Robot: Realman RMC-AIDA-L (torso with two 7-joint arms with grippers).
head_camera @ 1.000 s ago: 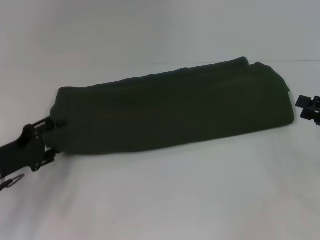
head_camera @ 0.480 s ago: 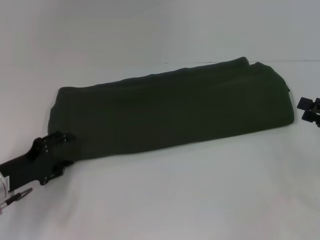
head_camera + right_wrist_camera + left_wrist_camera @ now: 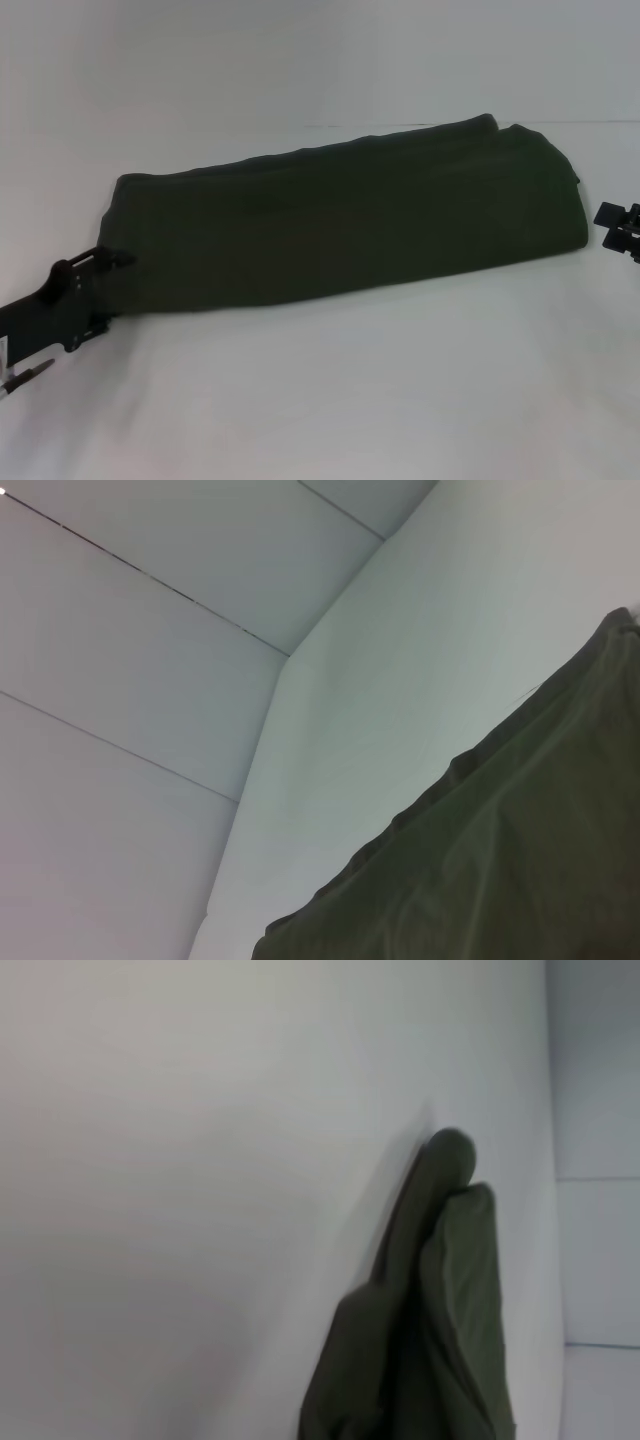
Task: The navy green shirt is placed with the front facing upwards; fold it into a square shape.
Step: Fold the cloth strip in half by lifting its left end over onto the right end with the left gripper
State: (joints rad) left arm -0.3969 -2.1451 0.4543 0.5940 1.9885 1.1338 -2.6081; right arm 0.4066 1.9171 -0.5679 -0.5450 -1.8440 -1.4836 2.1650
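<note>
The navy green shirt (image 3: pixel 350 225) lies folded into a long band across the table (image 3: pixel 350 400). The left gripper (image 3: pixel 100 275) has returned from the near edge to the band's left end; finger state cannot be determined. The right gripper (image 3: pixel 620 225) waits just beside the right end. Judgement: an end-over-end fold comes next.

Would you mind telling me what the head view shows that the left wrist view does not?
Only the head view shows the whole shirt folded into a long band, the left gripper at its left end and the right gripper just off its right end. Only the left wrist view shows that end's stacked layers edge-on. Both show the dark green shirt lying on the white table.
</note>
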